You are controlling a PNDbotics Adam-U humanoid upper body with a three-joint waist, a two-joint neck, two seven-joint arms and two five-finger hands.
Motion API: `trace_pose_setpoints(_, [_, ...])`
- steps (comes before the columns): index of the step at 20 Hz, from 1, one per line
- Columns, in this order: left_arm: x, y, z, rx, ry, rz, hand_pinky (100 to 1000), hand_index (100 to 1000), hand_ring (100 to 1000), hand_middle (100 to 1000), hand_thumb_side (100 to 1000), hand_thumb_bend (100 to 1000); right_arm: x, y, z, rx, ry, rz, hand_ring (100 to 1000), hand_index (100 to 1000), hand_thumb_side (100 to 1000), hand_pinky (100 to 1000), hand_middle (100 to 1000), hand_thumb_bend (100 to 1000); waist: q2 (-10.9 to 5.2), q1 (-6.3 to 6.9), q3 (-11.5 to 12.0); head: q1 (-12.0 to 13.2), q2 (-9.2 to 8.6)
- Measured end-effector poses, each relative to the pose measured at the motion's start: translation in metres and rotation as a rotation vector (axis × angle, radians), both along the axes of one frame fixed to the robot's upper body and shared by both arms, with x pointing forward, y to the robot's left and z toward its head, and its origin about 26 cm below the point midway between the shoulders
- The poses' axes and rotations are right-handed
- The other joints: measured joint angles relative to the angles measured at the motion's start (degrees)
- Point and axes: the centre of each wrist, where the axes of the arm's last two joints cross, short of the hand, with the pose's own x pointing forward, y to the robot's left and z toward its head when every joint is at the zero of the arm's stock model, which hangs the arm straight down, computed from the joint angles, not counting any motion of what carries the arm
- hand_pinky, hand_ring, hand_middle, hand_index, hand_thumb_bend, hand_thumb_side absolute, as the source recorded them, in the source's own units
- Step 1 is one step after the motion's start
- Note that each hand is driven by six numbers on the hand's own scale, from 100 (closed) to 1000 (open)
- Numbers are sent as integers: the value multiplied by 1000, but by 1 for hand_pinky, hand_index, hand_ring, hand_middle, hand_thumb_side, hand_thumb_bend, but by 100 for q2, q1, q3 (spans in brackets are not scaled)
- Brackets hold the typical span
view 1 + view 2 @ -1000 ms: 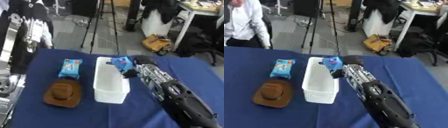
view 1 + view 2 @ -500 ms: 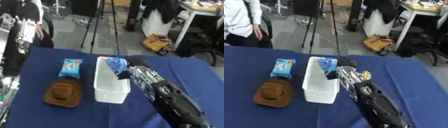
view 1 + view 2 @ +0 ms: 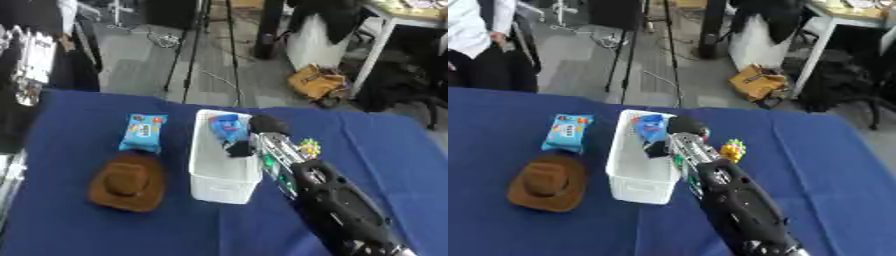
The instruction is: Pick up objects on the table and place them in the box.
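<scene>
A white box (image 3: pixel 223 167) stands mid-table on the blue cloth. My right arm reaches forward along its right side. My right hand (image 3: pixel 240 146) hangs over the box's far half, fingers curled at the lower edge of a blue packet (image 3: pixel 226 125) that stands inside the far end. Left of the box, a second blue snack packet (image 3: pixel 143 132) lies flat, with a brown hat (image 3: pixel 128 181) in front of it. A small yellow thing (image 3: pixel 731 149) sits just right of my arm. My left hand shows at the left edge, high above the table.
The blue table (image 3: pixel 385 150) runs to a far edge, with floor, tripod legs and a yellow bag (image 3: pixel 316 82) beyond. A person sits past the far left corner. A grey part shows at the left edge (image 3: pixel 7 175).
My right hand has carried the blue packet a little left and down, from over the box's right rim to inside its far end. The hat and the other packet have not moved.
</scene>
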Motion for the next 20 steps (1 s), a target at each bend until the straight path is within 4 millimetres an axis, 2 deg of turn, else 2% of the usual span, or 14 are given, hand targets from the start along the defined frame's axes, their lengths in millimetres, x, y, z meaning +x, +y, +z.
trace_pose_setpoints(1, [0, 0, 0, -1, 0, -1, 1000, 1000, 1000, 915, 977, 100, 0, 0, -1, -1, 2, 1, 891, 570, 734, 855, 405, 324, 8, 0, 5, -4, -2])
trace_pose_setpoints(3, [0, 0, 0, -1, 1, -2, 1000, 1000, 1000, 915, 976, 100, 0, 2, -3, 0, 5, 6, 894, 610, 727, 857, 411, 384, 22, 0, 8, -8, -10])
trace_pose_setpoints(10, [0, 0, 0, 0, 1, -2, 1000, 1000, 1000, 914, 974, 100, -2, 7, -3, 12, 40, 46, 900, 637, 741, 859, 426, 476, 29, 2, -58, 25, -10])
trace_pose_setpoints(12, [0, 0, 0, 0, 1, -2, 1000, 1000, 1000, 914, 974, 100, -3, 10, 0, 12, 46, 66, 909, 676, 769, 864, 454, 518, 28, 2, -66, 30, -9])
trace_pose_setpoints(13, [0, 0, 0, 0, 1, -2, 1000, 1000, 1000, 914, 974, 100, -4, 12, 2, 11, 51, 74, 928, 728, 815, 871, 482, 577, 27, 2, -76, 30, -8])
trace_pose_setpoints(14, [0, 0, 0, 0, 1, -2, 1000, 1000, 1000, 914, 973, 100, -5, 13, 4, 11, 58, 81, 938, 764, 841, 875, 497, 598, 25, 2, -83, 30, -8])
trace_pose_setpoints(20, [0, 0, 0, 1, 1, -2, 1000, 1000, 1000, 913, 971, 100, -9, 20, 14, 13, 82, 112, 944, 830, 860, 878, 502, 673, -2, 3, -91, 30, 1])
